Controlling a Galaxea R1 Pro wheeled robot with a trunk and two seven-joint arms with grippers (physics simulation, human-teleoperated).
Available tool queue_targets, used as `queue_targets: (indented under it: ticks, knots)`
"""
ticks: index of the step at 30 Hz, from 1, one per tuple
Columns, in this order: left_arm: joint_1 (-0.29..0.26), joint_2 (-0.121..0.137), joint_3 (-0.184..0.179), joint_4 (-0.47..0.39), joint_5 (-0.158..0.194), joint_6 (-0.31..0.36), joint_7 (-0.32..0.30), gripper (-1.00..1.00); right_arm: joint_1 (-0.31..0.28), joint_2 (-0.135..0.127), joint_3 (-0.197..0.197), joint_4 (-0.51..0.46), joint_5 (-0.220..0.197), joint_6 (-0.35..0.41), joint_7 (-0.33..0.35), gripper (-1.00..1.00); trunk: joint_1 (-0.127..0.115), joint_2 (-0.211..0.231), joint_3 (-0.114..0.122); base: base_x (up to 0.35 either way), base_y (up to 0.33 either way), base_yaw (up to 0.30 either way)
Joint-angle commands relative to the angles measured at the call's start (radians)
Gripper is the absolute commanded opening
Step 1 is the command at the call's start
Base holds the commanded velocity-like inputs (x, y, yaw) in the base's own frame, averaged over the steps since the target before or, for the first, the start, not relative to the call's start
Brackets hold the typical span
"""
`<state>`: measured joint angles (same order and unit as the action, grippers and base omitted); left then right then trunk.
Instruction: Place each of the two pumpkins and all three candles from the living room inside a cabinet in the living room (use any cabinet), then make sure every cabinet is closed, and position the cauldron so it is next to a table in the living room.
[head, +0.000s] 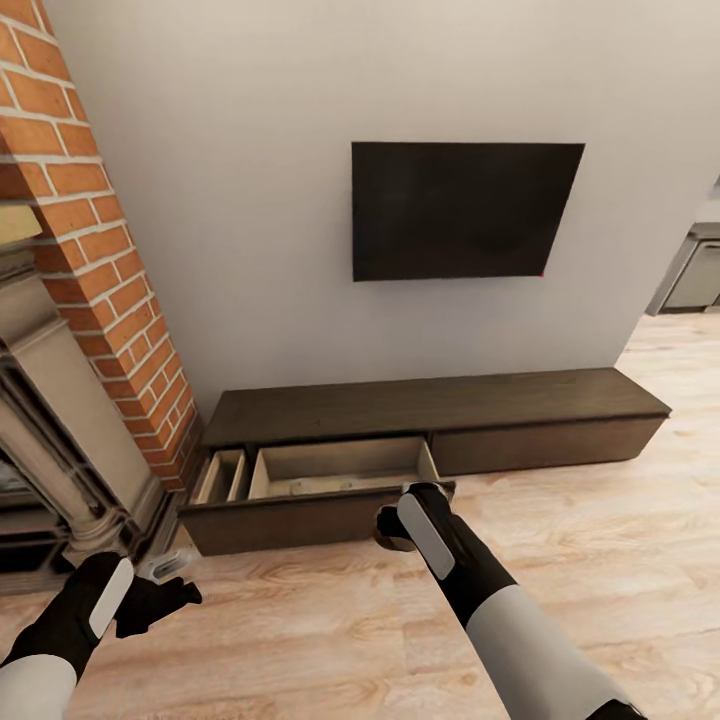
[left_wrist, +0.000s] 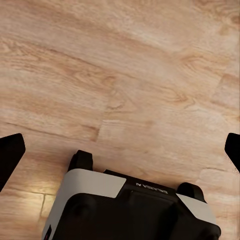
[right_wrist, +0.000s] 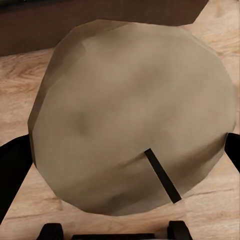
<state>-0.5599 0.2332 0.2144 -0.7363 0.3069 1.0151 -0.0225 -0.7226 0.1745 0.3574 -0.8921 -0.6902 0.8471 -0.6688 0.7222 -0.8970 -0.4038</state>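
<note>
An olive-grey candle (right_wrist: 125, 110) with a short dark wick sits between the fingers of my right gripper (right_wrist: 120, 160), which is shut on it. In the head view that right gripper (head: 398, 528) hangs just in front of the right corner of the open drawer (head: 340, 465) of the long dark-brown cabinet (head: 430, 405). The drawer's inside is pale beige, and a few faint small shapes lie on its floor. My left gripper (head: 165, 585) is open and empty, low over the plank floor left of the drawer. In the left wrist view its fingertips (left_wrist: 10, 155) stand wide apart.
A brick fireplace (head: 90, 250) rises at the left, close to the cabinet's left end. A black TV (head: 460, 210) hangs on the wall above. Light wood floor stretches to the right. My own base (left_wrist: 130, 210) lies under the left arm.
</note>
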Motion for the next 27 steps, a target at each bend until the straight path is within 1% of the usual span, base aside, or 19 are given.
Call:
queue_targets:
  ticks: [1, 8, 13, 22, 27]
  knots:
    - [0.000, 0.000, 0.000, 0.000, 0.000, 0.000, 0.000, 1.00, 0.000, 0.000, 0.000, 0.000, 0.001, 0.000, 0.000, -1.00, 0.000, 0.000, 0.000, 0.238, -0.013, 0.283]
    - [0.000, 0.000, -0.001, 0.000, 0.000, 0.000, -0.001, 1.00, 0.000, 0.000, 0.000, -0.001, 0.001, 0.000, 0.000, -1.00, 0.000, 0.000, -0.003, 0.271, -0.060, 0.283]
    - [0.000, -0.002, 0.000, 0.000, 0.000, 0.003, 0.001, 1.00, 0.000, 0.000, -0.002, -0.001, 0.003, -0.002, 0.001, -1.00, 0.000, 0.000, -0.005, 0.063, -0.017, 0.250]
    - [0.000, -0.001, -0.001, 0.000, 0.000, 0.002, 0.001, 1.00, 0.000, 0.000, -0.004, -0.001, 0.005, -0.012, 0.002, -1.00, -0.035, 0.063, 0.023, 0.004, -0.001, 0.030]
    - [0.000, -0.002, -0.002, 0.000, 0.000, 0.001, 0.001, 1.00, 0.000, 0.000, -0.005, -0.001, -0.001, -0.012, 0.006, -1.00, -0.054, 0.098, 0.039, 0.000, 0.000, 0.000]
